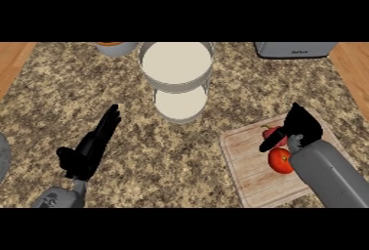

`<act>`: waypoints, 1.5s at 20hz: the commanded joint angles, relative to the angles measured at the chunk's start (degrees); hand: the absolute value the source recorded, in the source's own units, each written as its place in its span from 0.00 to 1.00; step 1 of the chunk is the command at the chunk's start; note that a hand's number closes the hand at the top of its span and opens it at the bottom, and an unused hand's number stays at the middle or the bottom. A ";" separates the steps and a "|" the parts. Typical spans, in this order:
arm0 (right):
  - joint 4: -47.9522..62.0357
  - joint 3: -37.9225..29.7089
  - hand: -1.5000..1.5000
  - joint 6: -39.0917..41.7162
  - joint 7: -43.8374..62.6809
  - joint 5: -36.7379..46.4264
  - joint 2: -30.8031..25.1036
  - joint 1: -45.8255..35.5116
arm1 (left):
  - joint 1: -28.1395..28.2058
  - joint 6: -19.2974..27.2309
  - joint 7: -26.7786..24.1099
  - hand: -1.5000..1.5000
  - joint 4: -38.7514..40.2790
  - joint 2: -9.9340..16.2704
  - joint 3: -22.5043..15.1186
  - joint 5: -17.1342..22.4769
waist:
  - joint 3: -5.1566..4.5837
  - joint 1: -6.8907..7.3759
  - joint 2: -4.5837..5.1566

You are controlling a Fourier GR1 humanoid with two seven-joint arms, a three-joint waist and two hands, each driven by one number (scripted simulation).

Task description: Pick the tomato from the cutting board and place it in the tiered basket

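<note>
The tomato (280, 160) lies on the cutting board (249, 168) at the tabletop's (108, 88) right, just under the right hand (299, 128), whose fingers are relaxed and hold nothing. The left hand (92, 146) rests open, fingers straight. The tiered basket (178, 78) stands farther back, well apart.

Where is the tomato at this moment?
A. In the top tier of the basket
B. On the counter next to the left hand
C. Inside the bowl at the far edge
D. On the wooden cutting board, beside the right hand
D: the tomato lies on the cutting board, partly hidden by the right forearm, with the right hand just above it; the tiered basket holds nothing red.
</note>
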 commanded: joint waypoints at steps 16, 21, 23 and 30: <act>-10.10 -8.09 0.00 2.52 13.84 13.94 9.66 14.97 | -1.22 -1.08 1.22 0.50 0.10 -1.30 1.51 -0.38 | 0.11 0.54 0.40; -7.96 -11.65 0.00 2.99 10.67 15.21 10.48 15.53 | -1.82 -0.42 -1.09 0.50 2.53 -2.81 1.17 -2.87 | 0.20 1.30 0.74; -12.91 -10.92 0.00 2.89 11.63 17.11 11.90 19.37 | -1.16 -1.58 -0.75 0.50 2.50 -2.24 1.84 -2.16 | 0.19 1.04 0.60; -6.25 -13.30 1.00 -2.76 0.95 27.15 16.69 16.63 | 0.69 -2.53 2.28 0.50 -3.25 -2.27 1.97 -3.83 | 0.27 1.94 0.69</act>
